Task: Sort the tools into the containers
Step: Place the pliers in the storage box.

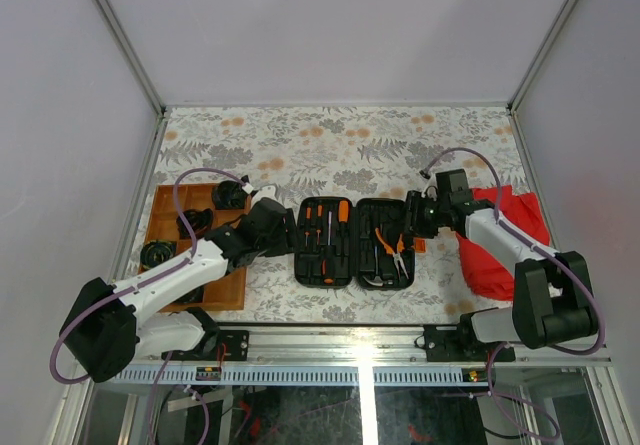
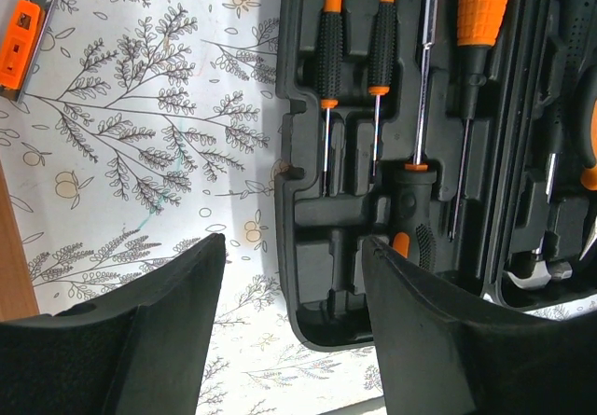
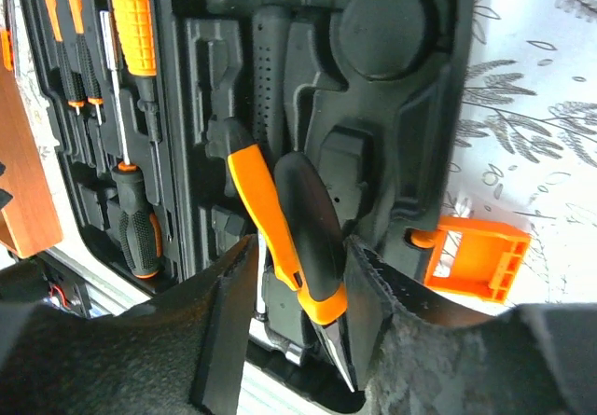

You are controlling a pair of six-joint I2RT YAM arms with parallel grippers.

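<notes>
Flanking the pliers (image 3: 270, 219), right claw (image 3: 303, 245) shows unclear grip; left claw (image 2: 294, 240) spread beside tray (image 1: 166, 223).

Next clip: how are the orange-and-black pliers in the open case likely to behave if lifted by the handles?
The pliers show two separate handles, so a squeeze would probably close them together before the grip firms. Their sleeves look smooth and tapered, so they may slip. They lie over the tool case's moulded recesses, which could snag them.

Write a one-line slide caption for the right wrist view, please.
Right tool straddles orange-and-black pliers lying in the open black tool case, orange latch alongside.
</notes>
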